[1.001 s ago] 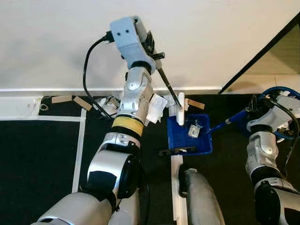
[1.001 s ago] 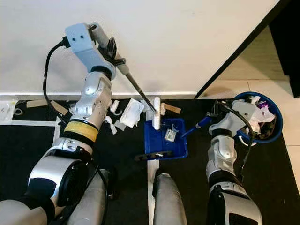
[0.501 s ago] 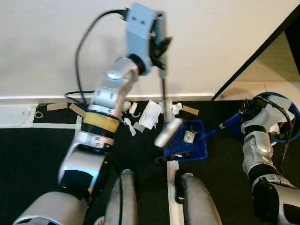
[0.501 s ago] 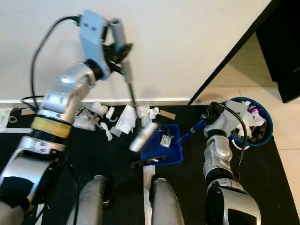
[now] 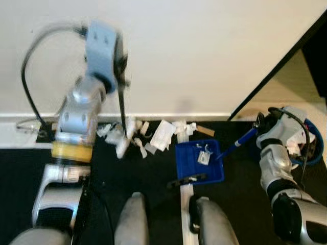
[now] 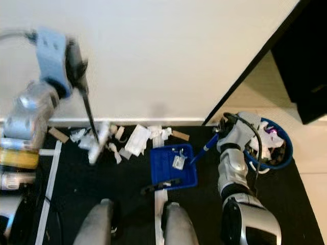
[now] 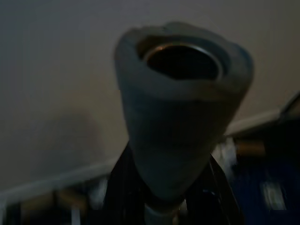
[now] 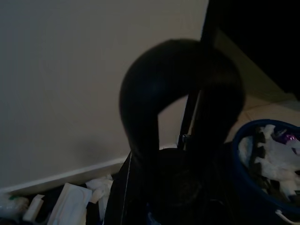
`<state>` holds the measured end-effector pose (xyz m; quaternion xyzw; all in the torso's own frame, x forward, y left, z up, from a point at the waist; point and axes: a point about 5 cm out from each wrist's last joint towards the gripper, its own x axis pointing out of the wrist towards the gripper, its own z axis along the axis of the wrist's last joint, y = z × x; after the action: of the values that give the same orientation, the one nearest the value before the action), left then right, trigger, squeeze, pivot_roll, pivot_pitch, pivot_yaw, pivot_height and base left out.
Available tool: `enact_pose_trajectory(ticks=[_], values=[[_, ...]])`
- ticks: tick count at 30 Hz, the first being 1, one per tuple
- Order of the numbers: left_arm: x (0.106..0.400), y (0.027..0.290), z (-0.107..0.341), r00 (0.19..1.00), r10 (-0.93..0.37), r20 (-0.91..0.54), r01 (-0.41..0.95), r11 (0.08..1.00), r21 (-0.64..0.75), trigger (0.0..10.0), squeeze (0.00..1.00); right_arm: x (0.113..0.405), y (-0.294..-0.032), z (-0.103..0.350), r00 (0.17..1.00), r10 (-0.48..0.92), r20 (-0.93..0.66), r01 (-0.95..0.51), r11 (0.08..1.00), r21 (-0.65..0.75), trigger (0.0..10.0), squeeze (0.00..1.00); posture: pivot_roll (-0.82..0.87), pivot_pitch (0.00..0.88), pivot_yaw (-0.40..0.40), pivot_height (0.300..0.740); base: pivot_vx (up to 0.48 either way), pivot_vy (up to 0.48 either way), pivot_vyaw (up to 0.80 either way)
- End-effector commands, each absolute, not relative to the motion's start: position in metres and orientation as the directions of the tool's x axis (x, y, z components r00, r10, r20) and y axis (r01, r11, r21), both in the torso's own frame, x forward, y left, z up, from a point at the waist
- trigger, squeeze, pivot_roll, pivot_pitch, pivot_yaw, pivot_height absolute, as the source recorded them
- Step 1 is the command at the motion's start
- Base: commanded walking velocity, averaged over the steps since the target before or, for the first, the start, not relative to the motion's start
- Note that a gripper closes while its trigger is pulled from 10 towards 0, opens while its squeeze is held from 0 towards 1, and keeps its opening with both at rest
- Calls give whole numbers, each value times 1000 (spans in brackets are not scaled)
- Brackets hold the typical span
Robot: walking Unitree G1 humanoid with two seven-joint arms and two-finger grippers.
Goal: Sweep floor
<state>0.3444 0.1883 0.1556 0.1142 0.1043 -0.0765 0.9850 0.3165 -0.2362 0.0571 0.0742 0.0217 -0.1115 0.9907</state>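
Left claw [image 6: 76,64] gripping broom [image 6: 91,122], dustpan [image 6: 171,166] rightward

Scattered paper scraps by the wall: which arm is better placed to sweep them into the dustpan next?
Left. The left gripper holds the brush, whose head sits among the paper scraps. The right gripper holds the blue dustpan by its handle.

Head pair looks down; wrist views sit close.
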Motion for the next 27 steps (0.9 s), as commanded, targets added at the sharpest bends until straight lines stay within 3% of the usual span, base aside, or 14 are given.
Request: enact_pose_trajectory(ticks=[1, 10, 12, 16, 18, 27], values=[[344, 188, 152, 978, -64, -197, 111, 964, 241, 10000, 0, 309, -230, 42, 972, -196, -129, 217, 960, 179, 10000, 0, 100, 127, -33, 740, 0, 0, 0], [337, 154, 102, 989, 41, -145, -34, 998, 47, 10000, 0, 308, -230, 39, 973, -175, -151, 197, 969, 147, 10000, 0, 91, 152, -42, 740, 0, 0, 0], [337, 154, 102, 989, 41, -145, -34, 998, 47, 10000, 0, 308, -230, 39, 973, -175, -151, 197, 969, 147, 10000, 0, 91, 152, -42, 740, 0, 0, 0], [344, 125, 102, 987, 62, -146, -67, 997, -33, 10000, 0, 301, -220, 28, 976, -100, -195, 120, 988, 93, 10000, 0, 81, 183, -27, 740, 0, 0, 0], [344, 125, 102, 987, 62, -146, -67, 997, -33, 10000, 0, 301, -220, 28, 976, -100, -195, 120, 988, 93, 10000, 0, 81, 183, -27, 740, 0, 0, 0], [354, 76, 112, 981, 121, -155, -145, 977, -157, 10000, 0, 289, -215, 15, 969, -85, -232, 106, 991, 78, 10000, 0, 74, 207, -7, 740, 0, 0, 0]])
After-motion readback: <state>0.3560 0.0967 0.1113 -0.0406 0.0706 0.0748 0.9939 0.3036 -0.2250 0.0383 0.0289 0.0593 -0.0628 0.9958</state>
